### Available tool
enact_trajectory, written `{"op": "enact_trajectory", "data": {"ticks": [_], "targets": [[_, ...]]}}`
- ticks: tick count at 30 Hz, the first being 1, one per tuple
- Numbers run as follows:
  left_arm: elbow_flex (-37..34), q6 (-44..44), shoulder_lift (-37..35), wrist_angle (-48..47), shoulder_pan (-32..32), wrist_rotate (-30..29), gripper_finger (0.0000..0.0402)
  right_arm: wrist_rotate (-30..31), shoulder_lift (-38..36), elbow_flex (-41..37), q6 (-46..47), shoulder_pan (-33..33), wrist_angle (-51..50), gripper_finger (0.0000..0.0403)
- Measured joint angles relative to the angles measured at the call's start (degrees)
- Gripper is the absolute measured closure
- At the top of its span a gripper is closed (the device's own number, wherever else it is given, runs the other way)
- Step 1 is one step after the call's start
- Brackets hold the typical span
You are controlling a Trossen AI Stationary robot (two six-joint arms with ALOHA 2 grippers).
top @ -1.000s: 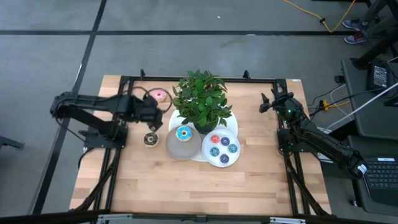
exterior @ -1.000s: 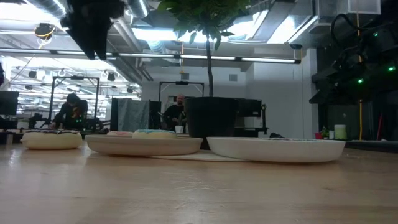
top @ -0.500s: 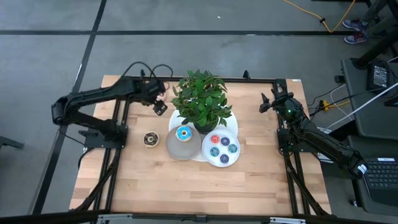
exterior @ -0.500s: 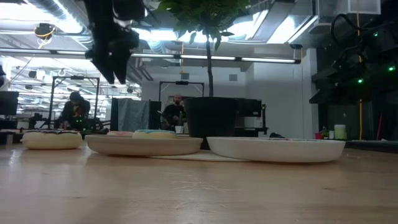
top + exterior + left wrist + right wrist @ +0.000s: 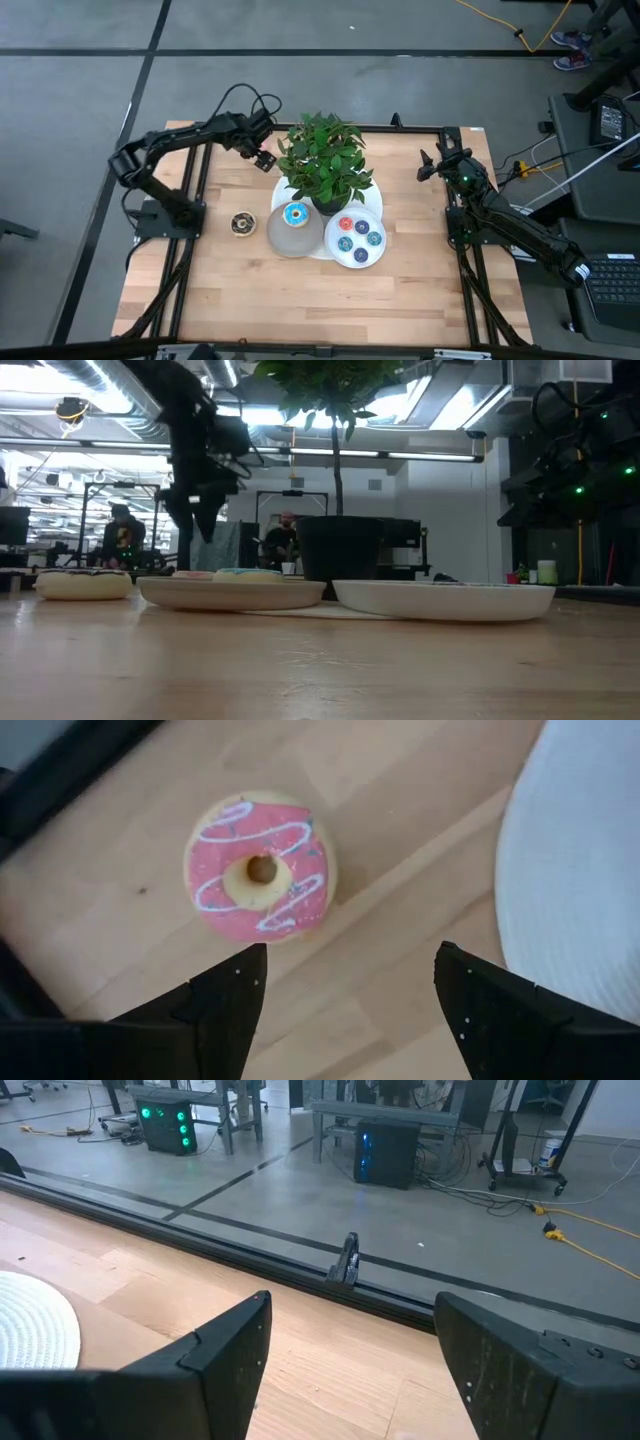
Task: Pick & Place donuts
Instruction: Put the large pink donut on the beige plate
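Observation:
A pink-iced donut [image 5: 260,867] lies flat on the wood near the table's far edge. My left gripper [image 5: 345,990] hangs above it, open, pointing down, and touches nothing; seen from overhead, the left gripper [image 5: 262,158] hides this donut. A chocolate donut [image 5: 242,223] rests on the table left of the plates. A blue donut [image 5: 295,214] sits on the grey plate [image 5: 281,236], and several mini donuts [image 5: 358,238] sit on a white plate [image 5: 340,255]. My right gripper [image 5: 350,1350] is open and waits at the right edge [image 5: 428,168].
A potted plant [image 5: 322,160] stands on a large white plate [image 5: 374,196] right of the pink donut; that plate's rim [image 5: 580,870] lies close beside the donut. A black frame rail [image 5: 300,127] runs along the far edge. Bare wood fills the near half [image 5: 300,300].
My left gripper has swung from the chocolate donut's side toward the table's far edge and now stands over the pink donut, hiding it in the high view. The donuts and plates have not moved.

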Motion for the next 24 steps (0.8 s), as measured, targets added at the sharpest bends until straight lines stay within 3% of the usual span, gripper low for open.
{"op": "enact_trajectory", "data": {"ticks": [13,24], "targets": [[0.0,5.0,10.8,7.7,4.0,0.3,0.0123,0.0,0.0,0.0,0.0,0.0,0.0,0.0124],[0.0,6.1,13.3,10.2,5.2,2.6,0.0124,0.0,0.0,0.0,0.0,0.0,0.0,0.0124]]}}
